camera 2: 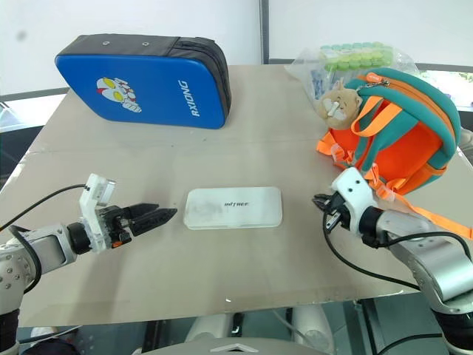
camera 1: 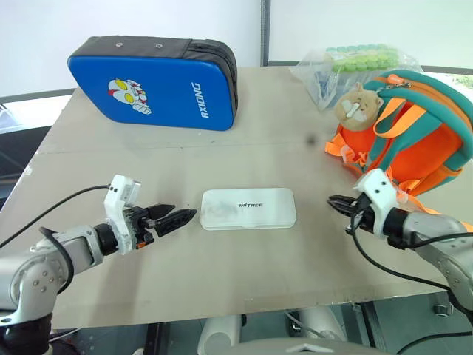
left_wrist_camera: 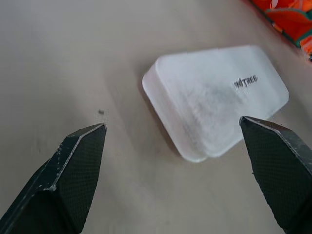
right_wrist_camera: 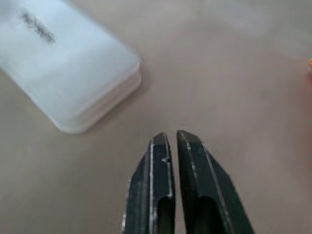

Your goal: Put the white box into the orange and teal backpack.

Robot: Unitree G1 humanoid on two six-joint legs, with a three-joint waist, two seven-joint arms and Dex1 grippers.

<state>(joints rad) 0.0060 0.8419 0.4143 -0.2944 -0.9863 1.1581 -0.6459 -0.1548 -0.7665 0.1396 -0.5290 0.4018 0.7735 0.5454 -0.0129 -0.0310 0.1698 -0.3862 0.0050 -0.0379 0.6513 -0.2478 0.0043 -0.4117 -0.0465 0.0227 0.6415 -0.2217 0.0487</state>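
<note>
Lying flat near the middle of the counter [camera 1: 244, 140], the white box [camera 1: 249, 208] has its long axis running left to right, lid up, with the small dark lettering readable from the near side. Bare counter surrounds it on every side. At the near left, the left end effector [camera 1: 176, 217] hovers with its fingers spread wide and empty, tips aimed at the box's left end and just short of it. At the far left, the blue padded case [camera 1: 155, 81] lies closed beside the far edge. On the box's right, the right end effector [camera 1: 338, 205] has its fingers pressed together, gripping nothing, and stands a little apart from the box's right end. Behind it on the right sits the orange and teal backpack [camera 1: 414, 133], tilted, its inside not visible, a tan plush charm [camera 1: 358, 103] on its front. A clear bag [camera 1: 347, 63] holding green items rests at the far right edge.
</note>
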